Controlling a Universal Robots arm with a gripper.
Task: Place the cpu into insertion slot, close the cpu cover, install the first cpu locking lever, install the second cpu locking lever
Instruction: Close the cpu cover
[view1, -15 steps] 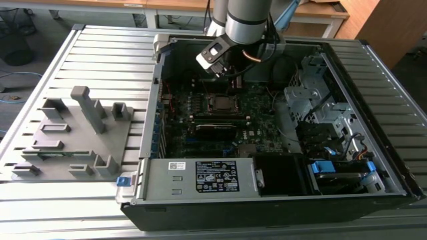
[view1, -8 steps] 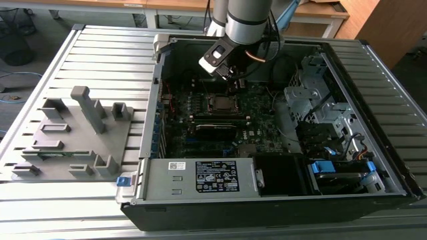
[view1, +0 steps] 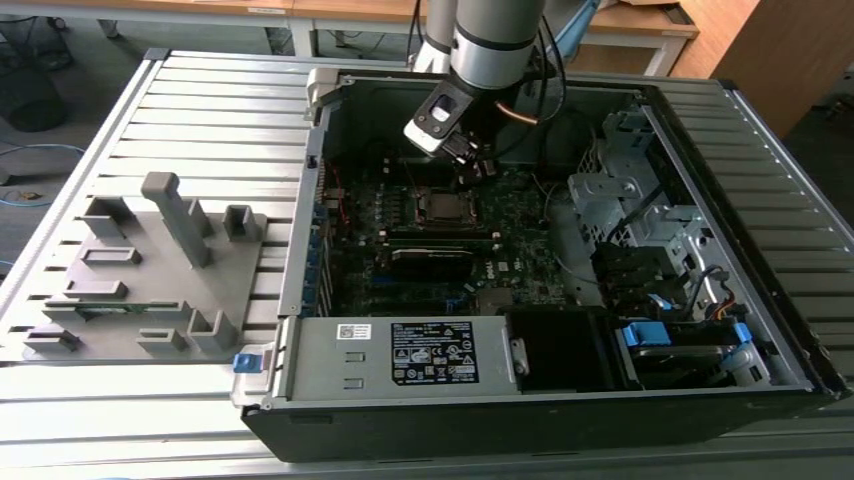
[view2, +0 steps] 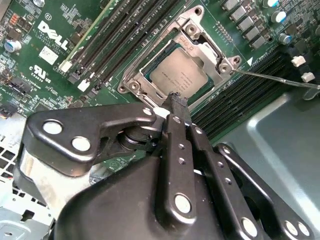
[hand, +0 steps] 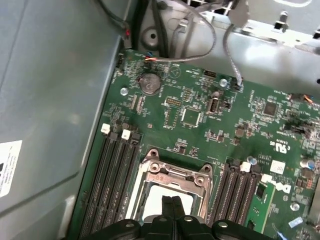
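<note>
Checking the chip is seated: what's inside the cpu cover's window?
The cpu shows its grey top through the window of the cpu cover, framed by the silver rim. The gripper hides part of the near edge, and whatever lies beneath the cpu is covered.

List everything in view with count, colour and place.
computer case: one, black and grey, open on the table
table: one, grey, slatted, beneath the case
fixture tray: one, grey, on the table, exterior view's left of the case
motherboard: one, green, inside the case
cpu: one, grey-brown, mid-motherboard
cpu cover: one, silver, down around the cpu
locking lever: one, silver, sticking out beside the cover
coin battery: one, silver, on the motherboard
claw: one, black, shut, near the cpu
</note>
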